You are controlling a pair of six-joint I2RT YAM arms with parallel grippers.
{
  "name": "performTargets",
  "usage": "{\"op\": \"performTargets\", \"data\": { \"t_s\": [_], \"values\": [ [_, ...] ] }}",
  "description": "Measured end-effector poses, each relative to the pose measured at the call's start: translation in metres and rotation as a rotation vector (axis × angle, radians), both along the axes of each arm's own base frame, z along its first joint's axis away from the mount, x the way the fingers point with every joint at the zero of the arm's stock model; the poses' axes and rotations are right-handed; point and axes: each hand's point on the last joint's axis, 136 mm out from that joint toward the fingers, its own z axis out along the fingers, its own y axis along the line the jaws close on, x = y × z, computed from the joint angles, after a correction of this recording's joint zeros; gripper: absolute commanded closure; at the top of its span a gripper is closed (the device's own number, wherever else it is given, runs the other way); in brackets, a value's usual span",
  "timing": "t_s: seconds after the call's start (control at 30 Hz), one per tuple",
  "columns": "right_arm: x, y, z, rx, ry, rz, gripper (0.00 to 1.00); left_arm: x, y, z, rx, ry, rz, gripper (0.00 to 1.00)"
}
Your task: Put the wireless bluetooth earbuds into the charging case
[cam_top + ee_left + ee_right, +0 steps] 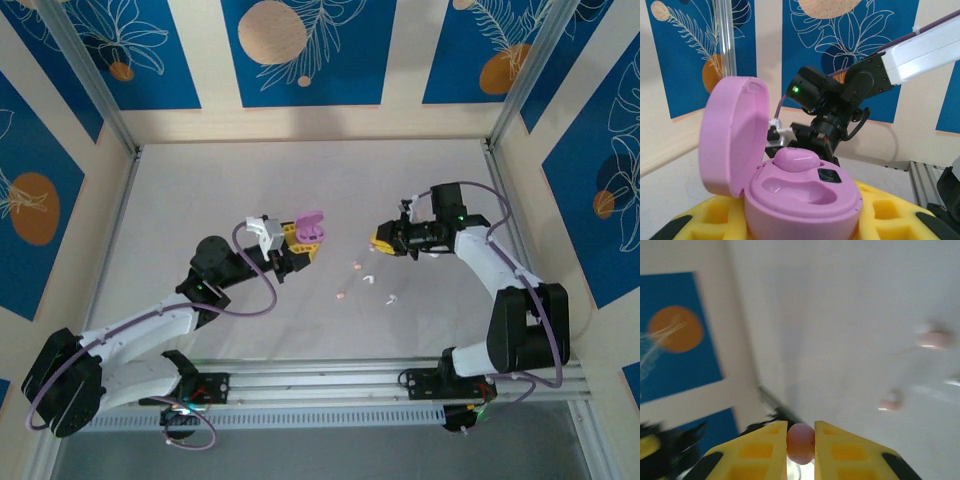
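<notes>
The left gripper (298, 244) was clamped on a rounded lilac-pink plastic charging case (800, 195), which it held off the table between its yellow waffle-textured pads (715, 216). The hinged lid (730, 140) stood open and upright. One glossy pink earbud (795, 159) sat in the far well, and the near well (801, 185) showed its hollow. The right gripper (800, 432) faced the case across a short gap. It was closed almost fully, pinching a pale pink bean-shaped earbud (800, 445) between its yellow fingertips (840, 441). Four more tiny loose earbuds (358, 265) (pinkish or white, too small to sort surely) lay scattered on the pale tabletop (200, 190), below and between the two grippers.
</notes>
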Motion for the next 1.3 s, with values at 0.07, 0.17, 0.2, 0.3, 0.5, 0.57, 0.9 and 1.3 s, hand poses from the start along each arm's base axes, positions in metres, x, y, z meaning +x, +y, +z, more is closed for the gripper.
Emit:
{"op": "performTargets", "data": {
  "t_s": [0.07, 0.17, 0.2, 0.3, 0.5, 0.57, 0.9, 1.3],
  "values": [
    [-0.002, 0.008, 0.024, 0.108, -0.025, 0.036, 0.82, 0.000, 0.000, -0.001, 0.001, 0.002, 0.000, 0.75],
    [-0.005, 0.015, 0.053, 0.217, -0.056, 0.077, 0.82, 0.003, -0.002, -0.005, 0.008, 0.009, 0.001, 0.74],
    [-0.006, 0.016, 0.059, 0.238, -0.063, 0.085, 0.81, 0.004, -0.003, -0.007, 0.011, 0.012, 0.001, 0.74],
    [-0.011, 0.018, 0.081, 0.289, -0.089, 0.105, 0.81, 0.008, -0.005, -0.013, 0.022, 0.024, 0.007, 0.75],
    [-0.022, 0.021, 0.108, 0.319, -0.118, 0.118, 0.80, 0.017, -0.011, -0.028, 0.051, 0.027, 0.022, 0.75],
    [-0.025, 0.028, 0.117, 0.316, -0.131, 0.133, 0.80, 0.020, -0.013, -0.031, 0.054, 0.029, 0.025, 0.75],
    [-0.047, 0.070, 0.155, 0.267, -0.237, 0.221, 0.80, 0.024, -0.031, -0.031, 0.048, -0.008, 0.020, 0.75],
    [-0.051, 0.089, 0.142, 0.119, -0.289, 0.194, 0.80, 0.021, -0.039, -0.022, 0.015, -0.038, 0.018, 0.75]
  ]
}}
